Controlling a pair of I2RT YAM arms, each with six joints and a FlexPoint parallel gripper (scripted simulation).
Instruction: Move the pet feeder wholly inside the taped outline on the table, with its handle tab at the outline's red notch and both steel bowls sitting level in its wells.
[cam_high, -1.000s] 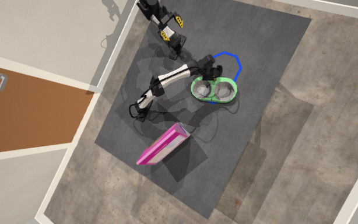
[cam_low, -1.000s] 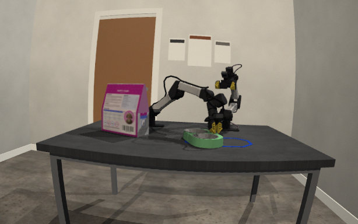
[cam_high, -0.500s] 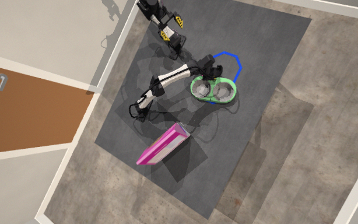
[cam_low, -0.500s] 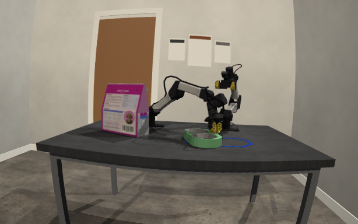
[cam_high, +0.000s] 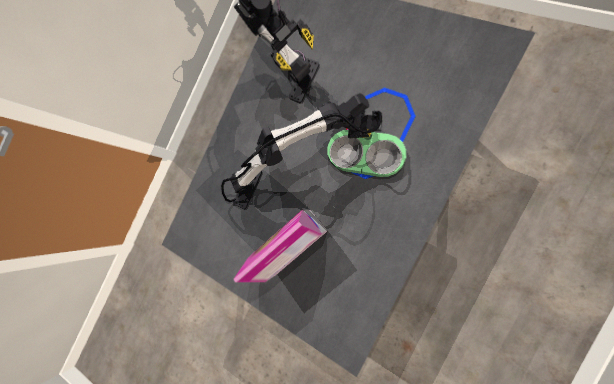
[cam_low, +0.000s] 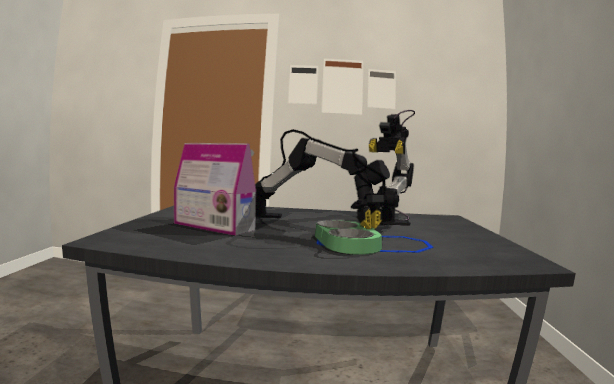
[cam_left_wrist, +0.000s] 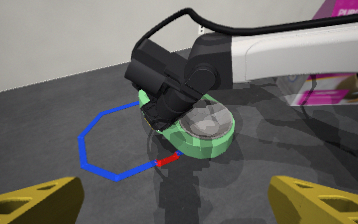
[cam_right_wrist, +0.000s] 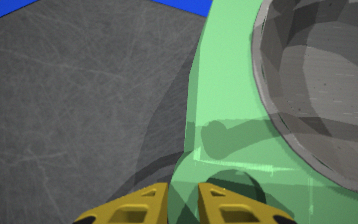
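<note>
We had R pincer (cam_high: 369, 134) (cam_low: 371, 219) (cam_left_wrist: 149, 124) (cam_right_wrist: 183, 186) clamped on feeder's (cam_high: 364, 150) (cam_low: 352, 244) (cam_left_wrist: 200, 149) (cam_right_wrist: 225, 90) tab; feeder sat under/beside it, partly outside outline (cam_high: 411, 116) (cam_low: 431, 246) (cam_left_wrist: 81, 150) (cam_right_wrist: 190, 6). L pincer (cam_high: 295, 50) (cam_low: 386, 146) (cam_left_wrist: 175, 185) was open, apart from feeder.

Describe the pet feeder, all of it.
The feeder is green, plastic-looking, round-ended, with two grey, metallic bowls side by side. It sits flat, partly over the blue outline. The right gripper is gripping its tab.
</note>
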